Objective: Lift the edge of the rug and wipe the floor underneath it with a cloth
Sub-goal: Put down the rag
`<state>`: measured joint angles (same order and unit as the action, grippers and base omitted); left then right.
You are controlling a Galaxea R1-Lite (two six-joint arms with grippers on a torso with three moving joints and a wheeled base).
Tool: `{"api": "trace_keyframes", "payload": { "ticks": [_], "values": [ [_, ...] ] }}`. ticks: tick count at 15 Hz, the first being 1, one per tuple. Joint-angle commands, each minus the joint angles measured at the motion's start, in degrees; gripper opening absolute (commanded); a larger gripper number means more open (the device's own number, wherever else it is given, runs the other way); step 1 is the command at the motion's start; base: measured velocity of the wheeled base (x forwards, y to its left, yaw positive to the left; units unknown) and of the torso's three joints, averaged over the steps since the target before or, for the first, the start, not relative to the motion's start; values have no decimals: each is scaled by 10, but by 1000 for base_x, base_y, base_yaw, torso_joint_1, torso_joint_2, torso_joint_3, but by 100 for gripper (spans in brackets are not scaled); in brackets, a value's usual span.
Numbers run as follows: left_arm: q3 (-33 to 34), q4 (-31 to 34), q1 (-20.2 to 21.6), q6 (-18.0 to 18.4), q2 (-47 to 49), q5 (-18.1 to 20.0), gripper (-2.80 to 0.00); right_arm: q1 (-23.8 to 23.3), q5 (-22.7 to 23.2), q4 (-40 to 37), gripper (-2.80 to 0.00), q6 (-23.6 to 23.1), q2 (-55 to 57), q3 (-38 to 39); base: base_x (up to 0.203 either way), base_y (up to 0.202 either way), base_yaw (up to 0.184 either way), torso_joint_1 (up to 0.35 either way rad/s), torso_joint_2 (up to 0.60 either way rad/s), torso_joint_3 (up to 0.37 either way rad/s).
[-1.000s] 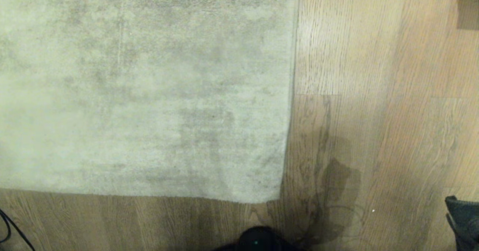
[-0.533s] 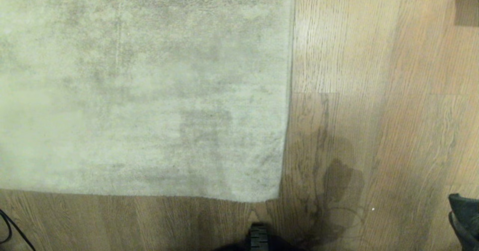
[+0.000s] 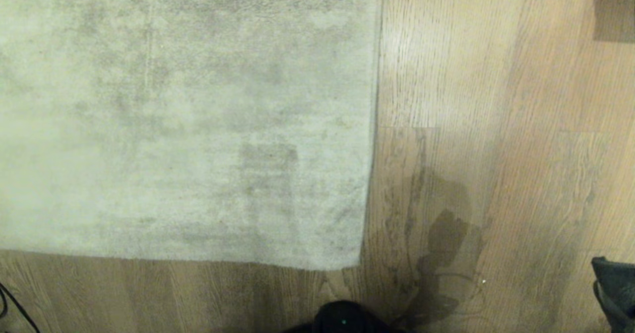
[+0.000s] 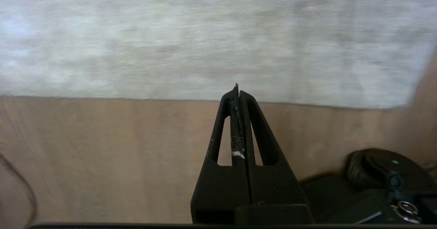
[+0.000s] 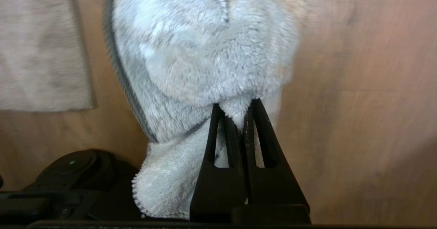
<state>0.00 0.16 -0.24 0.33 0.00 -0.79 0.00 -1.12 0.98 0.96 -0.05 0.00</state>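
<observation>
Rug: a mottled grey-beige rug point(image 3: 188, 119) fills the left and far part of the head view, lying flat on the boards.
Left tool: the left tool point(image 4: 237, 91) hangs above bare planks just short of the rug's near border, its two black fingers pressed together with nothing between them but a few stray fibres.
Rug edge: the rug edge point(image 3: 369, 174) runs straight from far to near along the rug's right side and turns at a corner near the robot; no part of it is raised or folded back.
Floor: the floor point(image 3: 496, 124), light oak-grain planks, lies open to the right of the rug and in a strip along its near side; the boards beneath the rug are fully covered.
Robot base: a dark rounded part of the robot point(image 3: 342, 318) shows at the near edge, close to the rug's corner.
Cloth: the cloth point(image 5: 208, 48), a fluffy pale blue-white rag, hangs in a bunch over bare floor to the right of the rug's corner.
Right tool: the right tool point(image 5: 243, 114) is clamped tight on a fold of the cloth.
Progress: cloth still in hand, but lifting the edge and wiping underneath both look done, by this reading a late stage.
</observation>
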Motion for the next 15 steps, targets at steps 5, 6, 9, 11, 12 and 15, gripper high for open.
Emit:
{"api": "trace_keyframes", "payload": {
  "ticks": [5,6,9,11,12,15],
  "values": [
    [0,0,0,1,0,0,-280,0,0,0,-280,1,0,0,0,-194,0,1,2,4],
    [0,0,0,1,0,0,-280,-1,0,0,-280,0,0,0,0,-195,0,-2,3,2],
    [0,0,0,0,0,0,-280,0,0,0,-280,0,0,0,0,-193,-1,5,1,3],
    [0,0,0,1,0,0,-280,0,0,0,-280,0,0,0,0,-196,2,1,2,2],
    [0,0,0,1,0,0,-280,0,0,0,-280,1,0,0,0,-186,0,1,-1,2],
    [0,0,0,0,0,0,-280,0,0,0,-280,0,0,0,0,-81,-1,1,3,2]
  ]
}}
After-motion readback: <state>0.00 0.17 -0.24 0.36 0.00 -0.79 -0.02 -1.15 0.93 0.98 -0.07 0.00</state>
